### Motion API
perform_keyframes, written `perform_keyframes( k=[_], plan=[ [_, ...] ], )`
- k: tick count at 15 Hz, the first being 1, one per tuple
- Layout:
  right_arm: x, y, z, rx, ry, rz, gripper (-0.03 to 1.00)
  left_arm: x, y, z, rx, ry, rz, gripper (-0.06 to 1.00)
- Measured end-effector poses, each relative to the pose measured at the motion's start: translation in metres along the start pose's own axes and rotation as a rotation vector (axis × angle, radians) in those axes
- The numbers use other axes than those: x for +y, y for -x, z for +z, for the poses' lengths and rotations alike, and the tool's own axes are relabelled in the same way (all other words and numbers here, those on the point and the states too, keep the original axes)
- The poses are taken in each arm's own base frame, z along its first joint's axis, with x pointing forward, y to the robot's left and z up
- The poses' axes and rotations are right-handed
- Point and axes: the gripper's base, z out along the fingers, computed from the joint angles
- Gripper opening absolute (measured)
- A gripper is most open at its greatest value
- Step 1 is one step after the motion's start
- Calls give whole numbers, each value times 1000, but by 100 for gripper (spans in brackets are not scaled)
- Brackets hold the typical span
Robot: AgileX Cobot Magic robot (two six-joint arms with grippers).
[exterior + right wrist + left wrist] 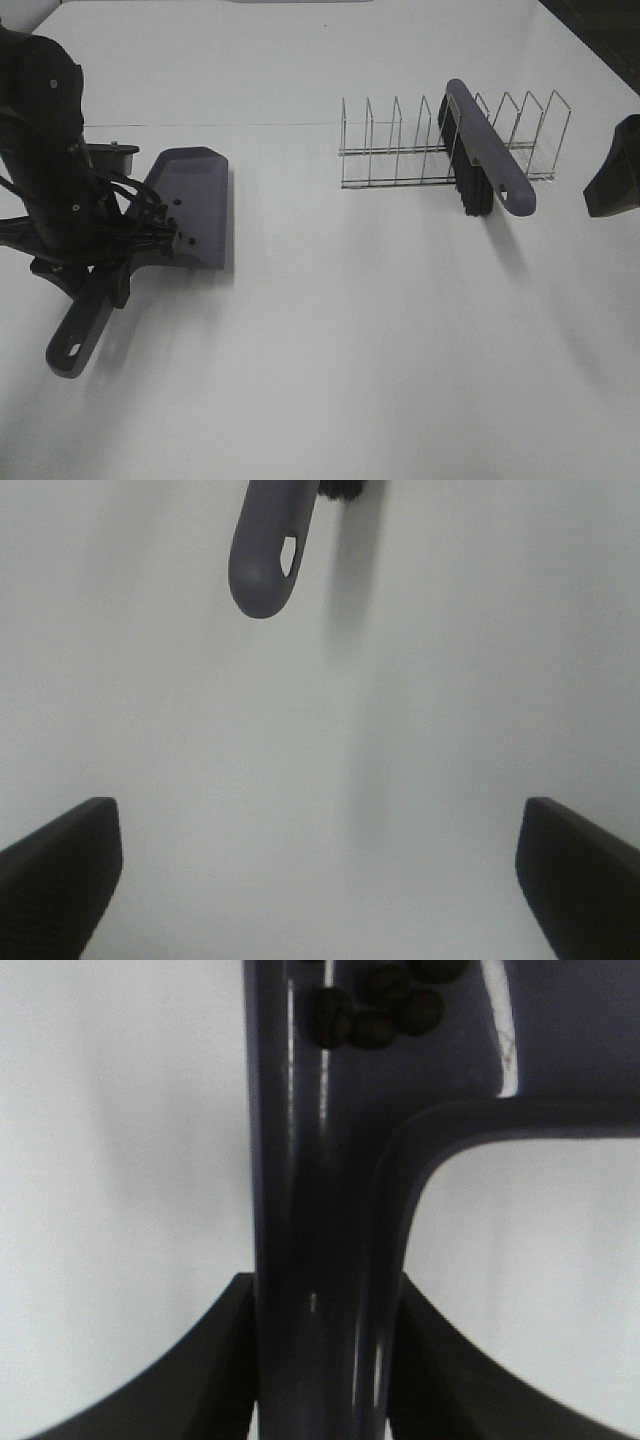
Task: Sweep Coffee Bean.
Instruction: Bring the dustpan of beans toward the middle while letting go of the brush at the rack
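Now left hand (320, 1360) grips dustpan (195, 200), seemingly holding beans (375, 1015).

Left arm (45, 150) bent down, wrist low; left tool (320, 1360) clamped on dustpan handle (310, 1210). Right tool (320, 875) at far right edge of high view, jaws spread wide.

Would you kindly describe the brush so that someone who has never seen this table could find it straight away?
On the white table, find the wire rack standing on the right side. The brush rests slanted in it, and its grey-purple handle ends in a hanging hole. Unlike the same-coloured dustpan on the left, it is long and narrow and has black bristles.
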Motion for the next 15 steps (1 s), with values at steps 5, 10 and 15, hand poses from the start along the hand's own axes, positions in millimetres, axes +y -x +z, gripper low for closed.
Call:
perform_keyframes(
  k=[5,10,15],
  plan=[
    [2,-8,-10,20,21,14,94,0,0,0,0,0,0,33],
    [2,-8,-10,20,21,13,94,0,0,0,0,0,0,33],
    [2,-8,-10,19,21,14,94,0,0,0,0,0,0,33]
  ],
)
